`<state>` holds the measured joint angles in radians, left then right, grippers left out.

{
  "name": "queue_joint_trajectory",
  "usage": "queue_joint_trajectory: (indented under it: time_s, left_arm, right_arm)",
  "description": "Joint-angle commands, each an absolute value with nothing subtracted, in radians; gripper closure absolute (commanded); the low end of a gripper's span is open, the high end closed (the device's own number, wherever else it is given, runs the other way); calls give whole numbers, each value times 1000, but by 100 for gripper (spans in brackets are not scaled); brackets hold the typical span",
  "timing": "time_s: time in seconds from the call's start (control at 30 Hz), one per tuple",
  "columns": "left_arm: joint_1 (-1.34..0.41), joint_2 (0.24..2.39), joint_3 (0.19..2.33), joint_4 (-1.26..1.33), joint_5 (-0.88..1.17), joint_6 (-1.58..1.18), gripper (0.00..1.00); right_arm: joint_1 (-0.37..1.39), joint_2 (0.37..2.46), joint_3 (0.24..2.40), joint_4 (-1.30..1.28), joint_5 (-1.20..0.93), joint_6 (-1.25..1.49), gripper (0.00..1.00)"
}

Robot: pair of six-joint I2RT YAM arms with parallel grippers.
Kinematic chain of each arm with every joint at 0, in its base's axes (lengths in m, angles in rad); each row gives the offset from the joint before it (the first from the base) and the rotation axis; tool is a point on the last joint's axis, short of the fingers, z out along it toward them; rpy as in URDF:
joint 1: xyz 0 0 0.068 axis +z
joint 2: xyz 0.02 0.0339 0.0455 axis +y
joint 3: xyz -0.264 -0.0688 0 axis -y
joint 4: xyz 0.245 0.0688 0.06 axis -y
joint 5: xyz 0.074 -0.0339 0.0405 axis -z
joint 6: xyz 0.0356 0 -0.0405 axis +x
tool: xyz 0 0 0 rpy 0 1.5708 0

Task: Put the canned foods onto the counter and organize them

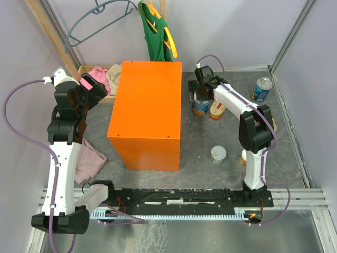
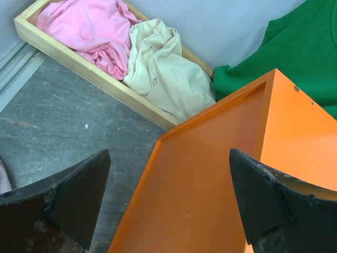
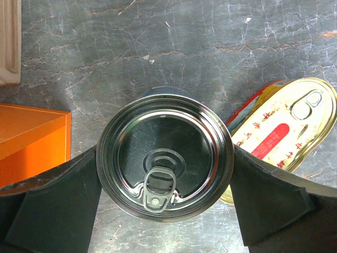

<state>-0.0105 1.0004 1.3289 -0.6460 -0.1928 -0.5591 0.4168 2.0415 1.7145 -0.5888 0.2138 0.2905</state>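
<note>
A tall blue-labelled can (image 3: 164, 163) stands on the table with its silver pull-tab top facing my right wrist camera. My right gripper (image 3: 164, 176) is open and straddles it, one finger close against each side; the rim hides whether they touch. A flat oval yellow-red tin (image 3: 281, 129) lies just right of it. In the top view this can (image 1: 200, 105) and tin (image 1: 217, 110) sit right of the orange counter (image 1: 147, 113). A second blue can (image 1: 260, 88) stands far right and a white-lidded can (image 1: 218, 154) nearer. My left gripper (image 2: 168, 200) is open and empty beside the counter (image 2: 210, 174).
A wooden tray of pink and cream clothes (image 2: 79, 66) sits behind the counter's left side. A green shirt (image 1: 155, 34) hangs on a hanger at the back. Pink cloth (image 1: 89, 161) lies by the left arm. Another small can (image 1: 243, 157) shows partly behind the right arm.
</note>
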Motion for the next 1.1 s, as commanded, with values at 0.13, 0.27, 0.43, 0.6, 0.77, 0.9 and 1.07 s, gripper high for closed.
queue_joint_trajectory:
  time_s: [0.13,0.27,0.43,0.6,0.77,0.9,1.07]
  left_arm:
    - [-7,974,1301,-571,-215,-582,1]
    - [-7,974,1297,-561,-211,-593,1]
    - [-7,973,1293,-554,-206,-601,1]
    - [-7,962,1292,-553,-216,-602,1]
    - [-7,963,1292,-545,-209,-618,1]
    - [-6,967,1298,-540,-205,-627,1]
    - [-7,975,1309,-540,-205,-635,1]
  right_arm:
    - [419,1943,1745,-592,210,279,99]
    - [418,1916,1760,-602,216,289,99]
    - [418,1889,1756,-610,221,299,99]
    - [418,1844,1719,-602,227,306,99]
    - [420,1785,1677,-592,232,310,99]
    - [420,1718,1681,-603,236,304,99]
    - [422,1644,1733,-645,232,298,99]
